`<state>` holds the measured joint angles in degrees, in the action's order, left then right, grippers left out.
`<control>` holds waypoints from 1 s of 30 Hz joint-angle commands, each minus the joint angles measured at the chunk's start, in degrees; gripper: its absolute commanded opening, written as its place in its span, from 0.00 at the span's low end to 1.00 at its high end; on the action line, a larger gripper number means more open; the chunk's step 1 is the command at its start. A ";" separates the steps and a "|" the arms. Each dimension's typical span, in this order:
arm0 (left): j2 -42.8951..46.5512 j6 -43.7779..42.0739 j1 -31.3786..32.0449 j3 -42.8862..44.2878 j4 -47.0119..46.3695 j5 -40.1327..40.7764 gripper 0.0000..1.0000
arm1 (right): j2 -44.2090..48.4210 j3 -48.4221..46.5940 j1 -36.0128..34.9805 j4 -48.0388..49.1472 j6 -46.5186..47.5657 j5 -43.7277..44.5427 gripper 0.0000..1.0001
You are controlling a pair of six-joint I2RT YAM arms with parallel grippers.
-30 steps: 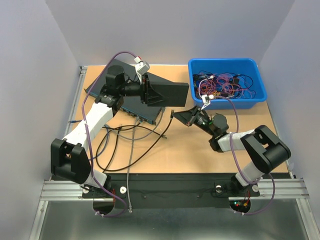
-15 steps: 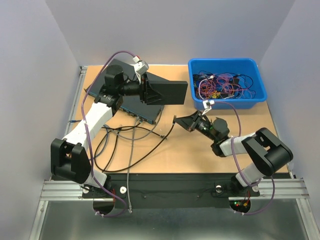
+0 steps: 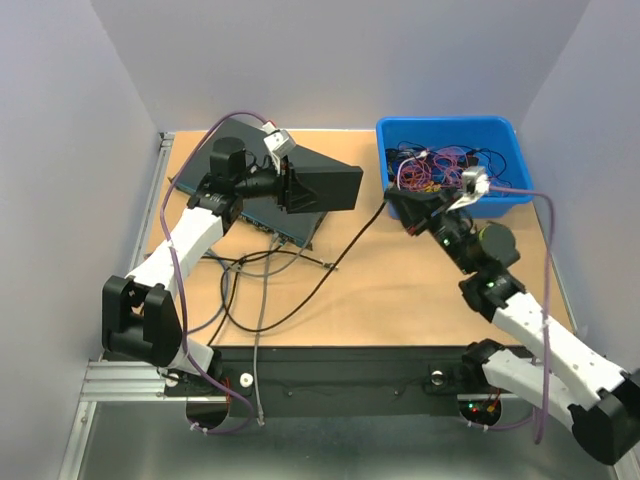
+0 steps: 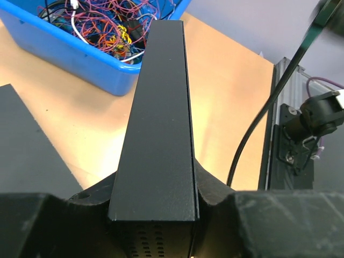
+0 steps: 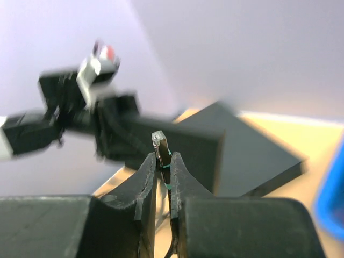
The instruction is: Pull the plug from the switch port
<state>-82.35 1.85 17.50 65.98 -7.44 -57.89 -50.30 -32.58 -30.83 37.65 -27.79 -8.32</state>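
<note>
My left gripper (image 3: pixel 292 185) is shut on the end of a black box-shaped switch (image 3: pixel 328 187) and holds it above the table. In the left wrist view the switch (image 4: pixel 161 107) runs straight out from between my fingers (image 4: pixel 97 194). My right gripper (image 3: pixel 393 200) is shut on a clear-tipped plug (image 5: pixel 160 142), which stands up between the fingertips (image 5: pixel 163 157). It is held in the air to the right of the switch, apart from it. The plug's black cable (image 3: pixel 350 240) trails down to the table and also shows in the left wrist view (image 4: pixel 258 123).
A blue bin (image 3: pixel 515 160) full of tangled wires stands at the back right, close behind my right gripper; it also shows in the left wrist view (image 4: pixel 80 51). A flat black device (image 3: pixel 255 212) lies under the left arm, with several cables (image 3: pixel 240 275) looping toward the front edge.
My right gripper has moved up and to the right, away from the switch, carrying the plug and drawing its cable along. My left gripper has lowered the switch slightly.
</note>
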 commanded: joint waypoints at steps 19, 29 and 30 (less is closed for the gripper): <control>4.21 -11.25 -3.26 4.60 5.24 1.37 0.00 | -32.55 -105.99 -0.28 -41.08 43.94 21.23 0.01; 4.83 -11.61 -3.43 3.81 5.42 0.76 0.00 | -40.67 -94.72 -0.37 -32.46 64.11 24.75 0.00; 4.83 -11.34 -3.52 3.72 4.90 0.67 0.00 | -39.44 -90.16 -0.28 -32.46 62.70 23.88 0.00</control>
<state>-81.56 -9.21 14.24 66.52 2.46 -54.43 -91.13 -133.03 -30.85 4.54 31.18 14.50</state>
